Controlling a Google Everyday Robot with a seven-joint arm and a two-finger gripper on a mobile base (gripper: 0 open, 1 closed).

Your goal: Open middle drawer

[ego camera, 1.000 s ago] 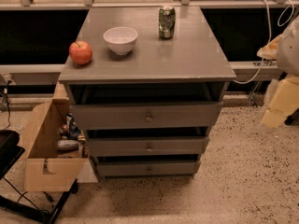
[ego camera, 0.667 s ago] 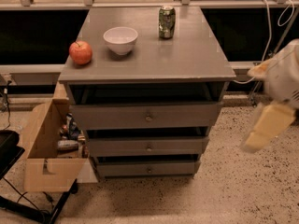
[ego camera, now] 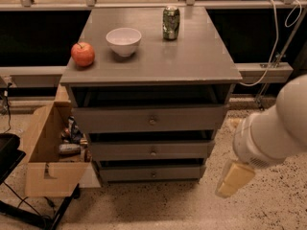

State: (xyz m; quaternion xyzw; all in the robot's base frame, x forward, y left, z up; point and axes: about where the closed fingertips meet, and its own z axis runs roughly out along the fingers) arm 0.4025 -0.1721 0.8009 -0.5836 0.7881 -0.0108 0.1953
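Observation:
A grey wooden cabinet [ego camera: 192,61] stands in the middle of the camera view with three drawers. The middle drawer [ego camera: 124,151] is the second one, a wide shallow front with a small round knob [ego camera: 153,152]. It sits about level with the other fronts. The taller top drawer [ego camera: 110,119] is above it and the lowest drawer [ego camera: 124,173] below it. My gripper [ego camera: 234,179], a pale yellowish piece at the end of a thick white arm [ego camera: 273,126], hangs to the right of the cabinet at about the height of its top, apart from it.
A red apple [ego camera: 82,54], a white bowl [ego camera: 123,40] and a green can [ego camera: 171,22] stand on the cabinet top. An open cardboard box [ego camera: 45,176] with clutter sits at the left. A black stand [ego camera: 9,150] is at the far left. A cable [ego camera: 276,37] hangs at the right.
My arm has come in from the right edge, moving down and left, so the gripper is now lower and closer to the cabinet's right side. The drawers have not moved.

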